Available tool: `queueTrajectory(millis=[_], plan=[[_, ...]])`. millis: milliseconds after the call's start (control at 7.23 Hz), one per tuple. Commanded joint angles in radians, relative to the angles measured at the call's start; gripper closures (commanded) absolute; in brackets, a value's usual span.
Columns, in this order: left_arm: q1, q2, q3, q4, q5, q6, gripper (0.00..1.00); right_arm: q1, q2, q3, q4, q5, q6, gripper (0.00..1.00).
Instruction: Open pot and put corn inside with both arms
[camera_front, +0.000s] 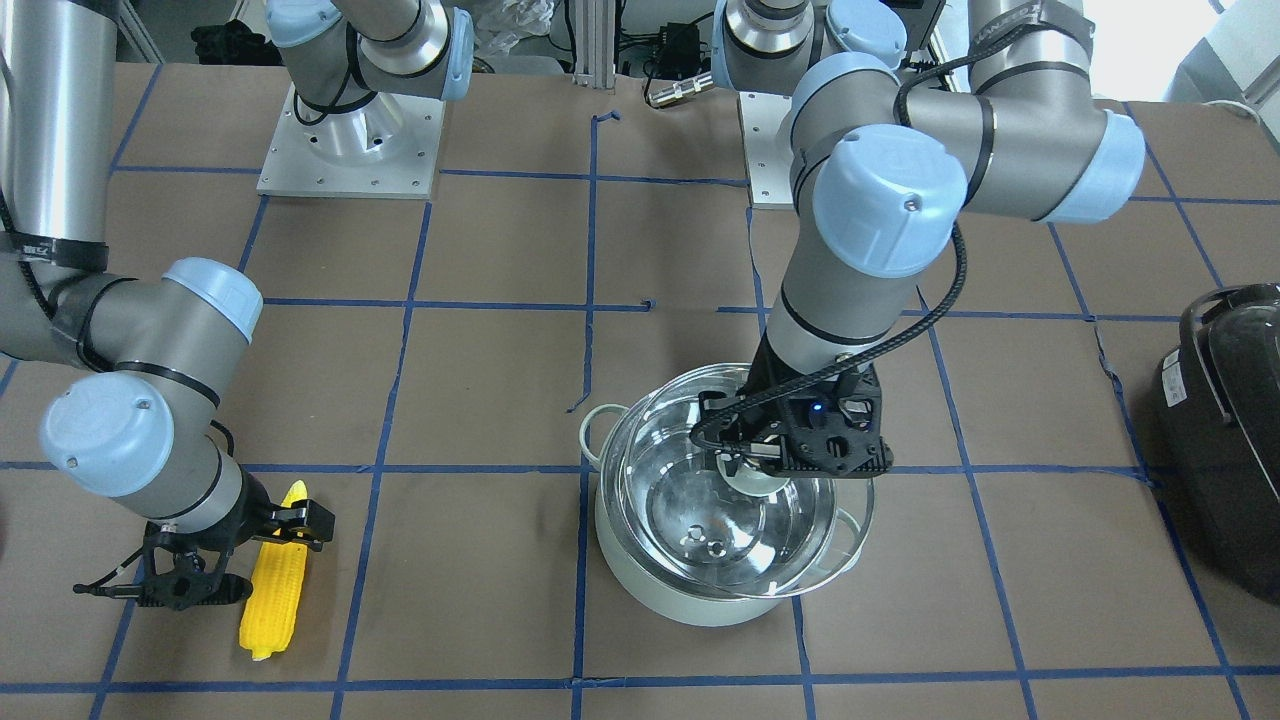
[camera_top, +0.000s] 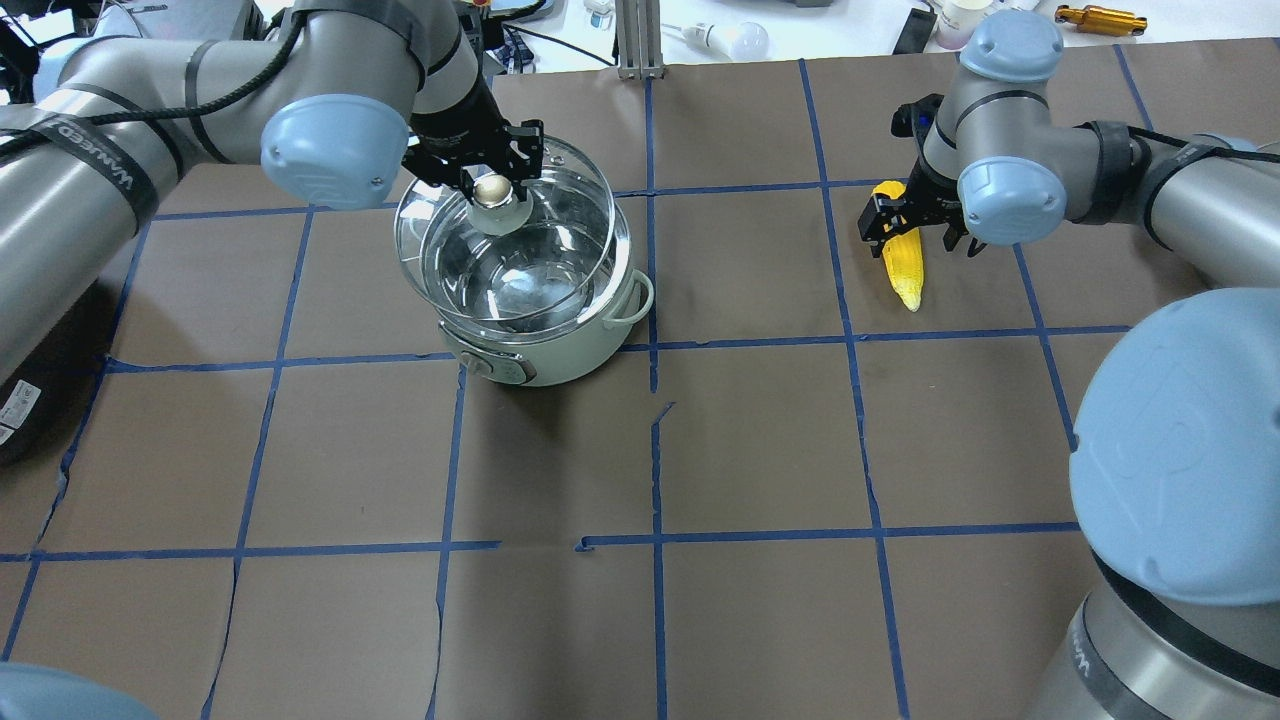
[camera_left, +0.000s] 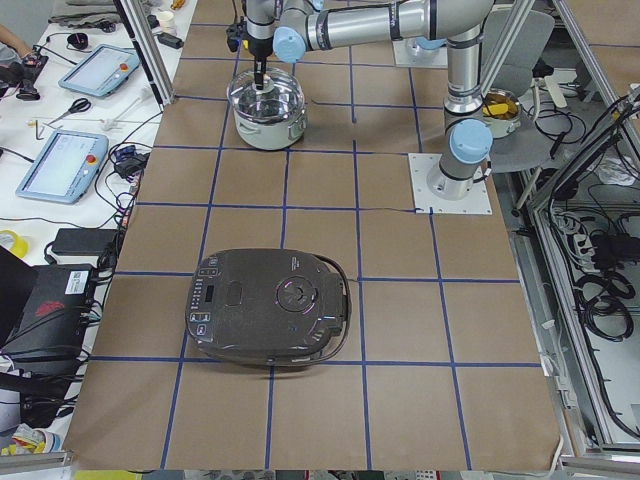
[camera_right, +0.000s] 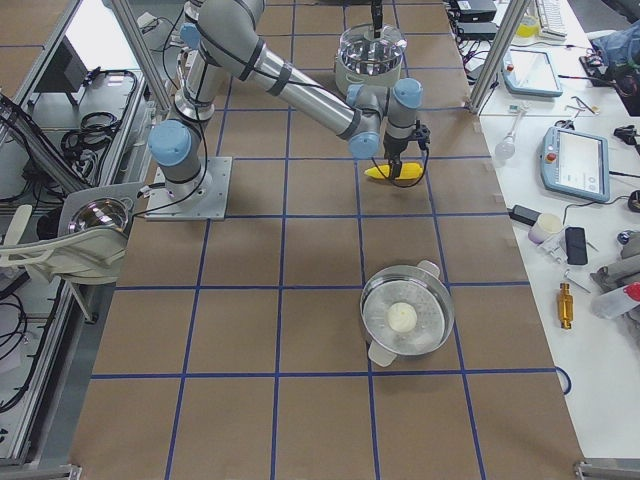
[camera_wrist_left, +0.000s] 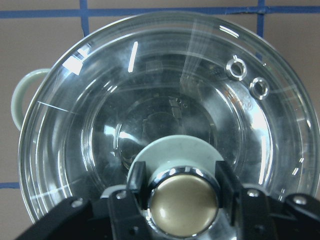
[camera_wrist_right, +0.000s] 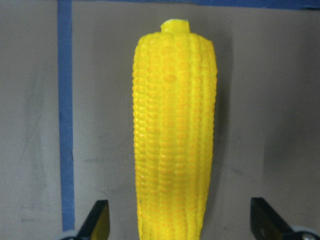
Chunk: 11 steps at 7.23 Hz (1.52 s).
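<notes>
Corn (camera_wrist_right: 172, 135) lies lengthwise up mid-frame between spread fingers (camera_wrist_right: 99, 225) of right claw (camera_wrist_right: 182, 225), not yet pinched; left claw (camera_top: 492, 172) clenched on lid knob (camera_wrist_left: 183, 204)

You've got a clear glass lid (camera_wrist_left: 100, 90), its knob (camera_wrist_left: 183, 205) satin brass-coloured metal; pot (camera_top: 560, 355) gleaming steel inside; corn (camera_wrist_right: 172, 150) bumpy yellow plastic; tabletop (camera_top: 760, 440) matt brown paper.

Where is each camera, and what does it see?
Front-facing: across the table, facing left arm, right arm, pot, corn.
Overhead: behind the robot, looking down along its arms.
Exterior left: table's end; black appliance, left arm.
Exterior right: opposite end; right arm.
Left wrist: left gripper clasping lid.
Right wrist: right gripper straddling corn.
Front and overhead share pot, corn.
</notes>
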Motion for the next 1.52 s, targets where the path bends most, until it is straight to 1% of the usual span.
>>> queueTrajectory(millis=[0,138,277,415,691,830,968,1106,1245,1383], plan=[[0.092,0.043,0.028,-0.093,-0.001,0.027,0.91,0.0,0.03,-0.005,-0.003,0.002,0.007,0.12],[0.147,0.055,0.024,-0.117,-0.001,0.083,0.91,0.0,0.029,-0.005,-0.001,-0.001,0.008,0.58],[0.193,0.061,0.013,-0.118,0.002,0.125,0.91,0.0,0.027,-0.005,-0.001,-0.004,0.008,0.96],[0.242,0.06,0.007,-0.118,0.002,0.187,0.91,0.0,0.024,-0.008,0.002,-0.003,0.014,1.0],[0.342,0.039,-0.008,-0.109,-0.001,0.293,0.91,0.001,0.007,-0.018,0.005,0.014,0.075,1.0],[0.37,0.022,-0.039,-0.096,-0.006,0.341,0.92,0.001,-0.023,-0.042,0.008,0.014,0.084,1.0],[0.378,-0.009,-0.094,0.037,-0.003,0.384,0.93,0.024,-0.046,-0.076,0.029,0.017,0.095,1.0],[0.379,-0.029,-0.144,0.122,-0.001,0.387,0.93,0.1,-0.077,-0.105,0.048,0.06,0.182,1.0],[0.381,-0.047,-0.157,0.141,0.0,0.397,0.95,0.194,-0.089,-0.154,0.098,0.052,0.336,1.0],[0.387,-0.064,-0.159,0.146,0.0,0.409,0.97,0.286,-0.091,-0.239,0.205,0.045,0.427,1.0]])
